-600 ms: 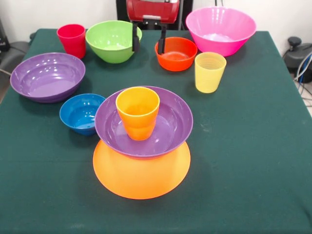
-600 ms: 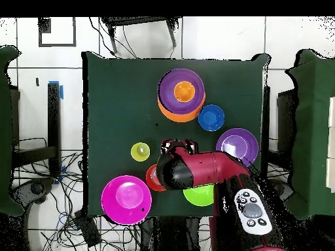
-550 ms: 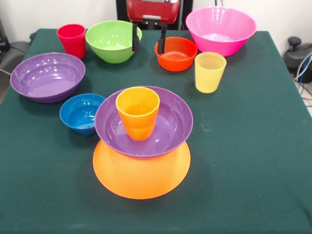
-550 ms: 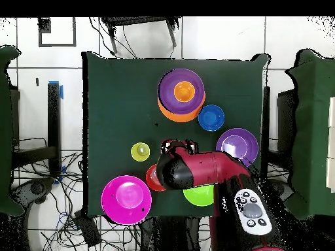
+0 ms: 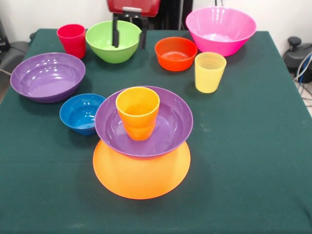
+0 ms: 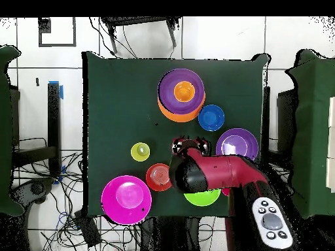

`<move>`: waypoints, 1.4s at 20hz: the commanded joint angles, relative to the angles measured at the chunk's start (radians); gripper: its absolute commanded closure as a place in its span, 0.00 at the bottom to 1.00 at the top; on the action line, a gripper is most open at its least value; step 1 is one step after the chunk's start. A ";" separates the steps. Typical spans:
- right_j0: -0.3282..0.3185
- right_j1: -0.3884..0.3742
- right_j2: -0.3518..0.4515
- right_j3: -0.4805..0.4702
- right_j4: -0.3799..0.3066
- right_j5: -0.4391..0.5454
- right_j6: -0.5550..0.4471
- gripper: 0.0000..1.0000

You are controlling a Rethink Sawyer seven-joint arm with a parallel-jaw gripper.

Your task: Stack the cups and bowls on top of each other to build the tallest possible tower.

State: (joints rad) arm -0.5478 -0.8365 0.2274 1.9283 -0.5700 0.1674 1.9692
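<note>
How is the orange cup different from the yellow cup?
The orange cup sits inside a purple bowl on the tower; the yellow cup stands alone on the table. The orange cup is solid-coloured; the yellow cup looks see-through. Both stand upright with their mouths open to the top.

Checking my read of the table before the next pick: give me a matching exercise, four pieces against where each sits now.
Things:
1. orange cup
2. pincer
3. yellow cup
4. blue bowl

Places:
A. over the cloth between the green bowl and the tower
B. on the cloth beside the tower's purple bowl
C. inside the tower's purple bowl
D. on the cloth in front of the pink bowl

Pairs: 1-C, 2-A, 3-D, 4-B
</note>
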 commanded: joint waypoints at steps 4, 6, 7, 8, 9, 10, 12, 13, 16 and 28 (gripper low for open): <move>-0.156 0.103 0.325 -0.098 -0.177 0.239 -0.458 0.00; -0.195 0.123 0.394 -0.106 -0.192 0.297 -0.540 0.00; -0.216 0.135 0.421 -0.105 -0.198 0.315 -0.565 0.00; -0.232 0.147 0.441 -0.102 -0.202 0.330 -0.581 0.00; -0.241 0.153 0.455 -0.097 -0.208 0.336 -0.590 0.00; -0.256 0.164 0.476 -0.093 -0.212 0.347 -0.604 0.00; -0.277 0.173 0.503 -0.086 -0.217 0.365 -0.628 0.00; -0.282 0.175 0.512 -0.085 -0.217 0.375 -0.641 0.00; -0.303 0.174 0.552 -0.111 -0.205 0.442 -0.726 0.00; -0.329 0.247 0.624 -0.271 -0.224 0.623 -1.039 0.00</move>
State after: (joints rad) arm -0.8902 -0.6510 0.7846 1.7814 -0.7141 0.6492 1.3318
